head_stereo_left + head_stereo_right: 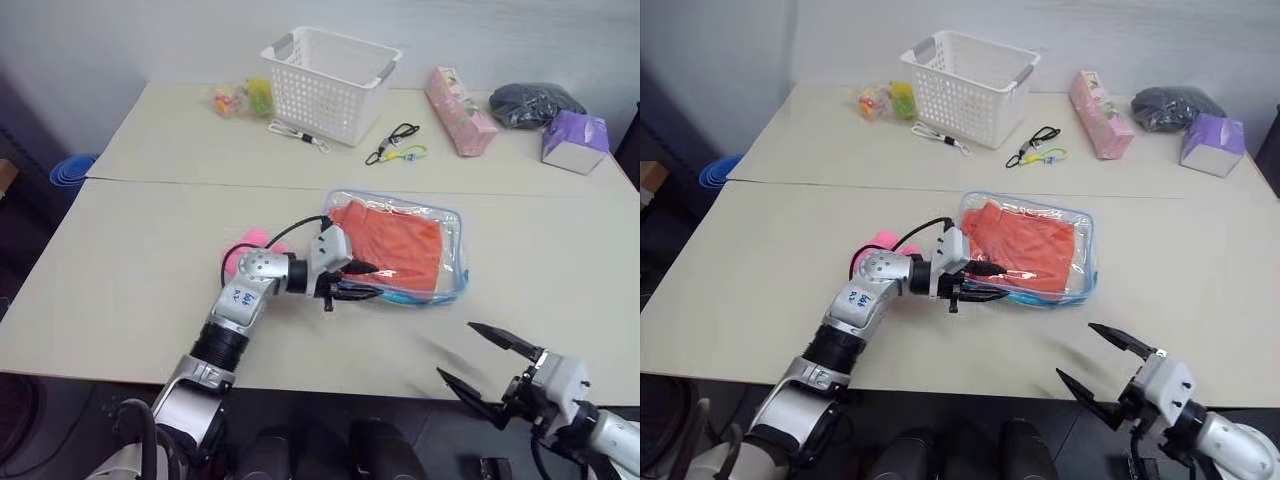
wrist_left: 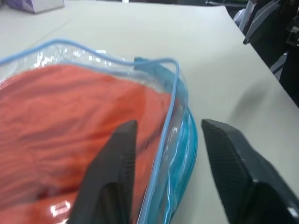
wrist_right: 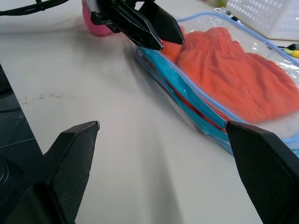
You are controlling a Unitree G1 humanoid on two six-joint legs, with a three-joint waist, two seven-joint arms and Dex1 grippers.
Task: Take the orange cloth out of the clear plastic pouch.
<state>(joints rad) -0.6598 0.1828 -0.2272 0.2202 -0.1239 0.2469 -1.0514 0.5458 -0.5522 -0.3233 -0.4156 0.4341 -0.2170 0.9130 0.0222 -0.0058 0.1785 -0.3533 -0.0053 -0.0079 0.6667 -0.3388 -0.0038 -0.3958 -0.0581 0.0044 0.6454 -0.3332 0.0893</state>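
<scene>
Pouch position: the clear plastic pouch with light blue zipper edging (image 1: 452,232) lies flat at the centre of the beige worktop (image 1: 130,260), and the wrinkled orange cloth (image 1: 395,245) is fully inside it. The left gripper (image 1: 358,280) meets the pouch's 9 o'clock end, jaws apart, one finger over the film and one outside the blue edge, apparently to work the opening. The right gripper (image 1: 480,356) waits at 5 o'clock, jaws spread wide, empty. A white plastic lattice basket (image 1: 330,80) stands at 12 o'clock near the pale wall.
</scene>
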